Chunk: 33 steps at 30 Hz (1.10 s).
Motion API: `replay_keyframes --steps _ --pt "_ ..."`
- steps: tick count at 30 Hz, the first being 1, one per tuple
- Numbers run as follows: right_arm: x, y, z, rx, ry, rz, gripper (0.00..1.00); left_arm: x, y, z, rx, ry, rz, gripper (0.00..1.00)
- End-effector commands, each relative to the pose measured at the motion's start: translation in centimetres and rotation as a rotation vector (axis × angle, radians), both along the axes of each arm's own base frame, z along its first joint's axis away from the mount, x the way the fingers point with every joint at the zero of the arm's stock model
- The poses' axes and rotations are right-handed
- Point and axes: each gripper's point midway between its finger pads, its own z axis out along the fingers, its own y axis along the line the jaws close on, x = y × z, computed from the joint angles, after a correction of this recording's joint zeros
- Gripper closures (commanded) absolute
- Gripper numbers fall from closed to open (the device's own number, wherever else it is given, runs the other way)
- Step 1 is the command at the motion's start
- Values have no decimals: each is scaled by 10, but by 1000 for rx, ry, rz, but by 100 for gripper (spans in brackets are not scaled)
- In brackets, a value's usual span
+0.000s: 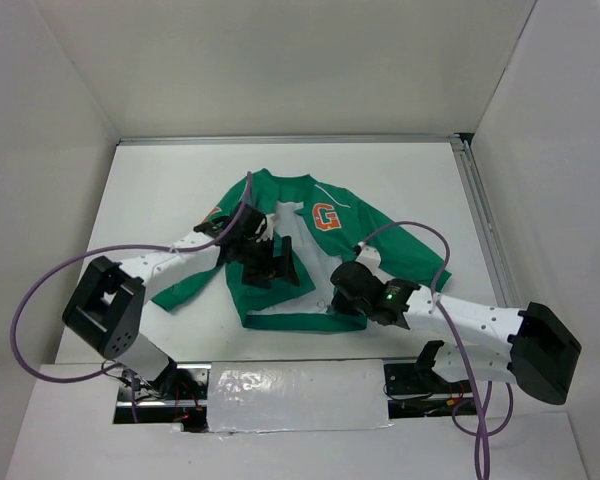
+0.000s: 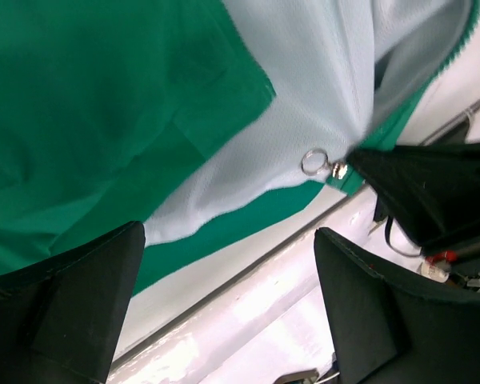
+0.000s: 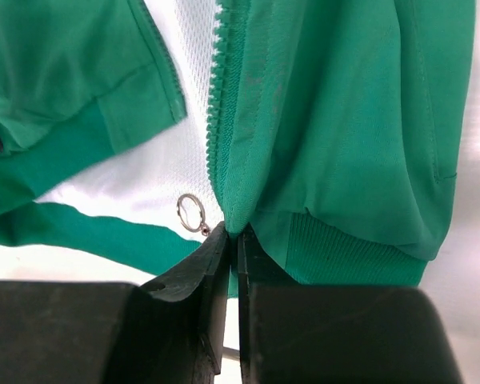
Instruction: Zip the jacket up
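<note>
The green jacket (image 1: 380, 240) lies on the white table, front open, white lining showing, orange "G" patch (image 1: 327, 216) on its chest. My left gripper (image 1: 270, 262) is open, hovering over the jacket's left front panel (image 2: 104, 120) near the hem, with nothing between its fingers (image 2: 88, 296). A metal zipper pull ring (image 2: 314, 162) lies at the bottom of the opening, beside my right gripper's finger (image 2: 432, 192). My right gripper (image 3: 234, 236) is shut on the bottom end of the right-hand zipper edge (image 3: 218, 104), just beside the ring (image 3: 191, 213).
A metal rail (image 1: 480, 220) runs along the table's right side. A taped white strip (image 1: 300, 395) covers the near edge between the arm bases. Purple cables (image 1: 40, 290) loop off both arms. White walls enclose the table.
</note>
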Motion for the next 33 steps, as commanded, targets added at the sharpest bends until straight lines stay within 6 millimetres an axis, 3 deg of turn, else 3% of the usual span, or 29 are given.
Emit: replay_keyframes --steps 1,2,5,10,14,19,28,33 --pt "0 1 2 22 -27 48 88 4 -9 -4 54 66 37 1" --pt "-1 -1 -1 15 -20 46 87 3 -10 -16 103 94 52 1" --pt "-2 -1 -6 19 -15 57 87 4 -22 -25 164 125 43 1" --pt "0 -2 -6 47 -20 48 81 0 -43 -33 201 146 5 3" --pt "2 -13 -5 52 -20 10 75 -3 -47 -49 271 177 10 6" --pt "1 -13 2 99 -43 25 75 2 -41 -66 379 217 97 8" --pt "-5 -16 -1 94 -31 42 76 13 -41 -68 441 285 265 12" --pt "-7 -14 4 112 -37 54 76 23 -43 -56 452 286 364 12"
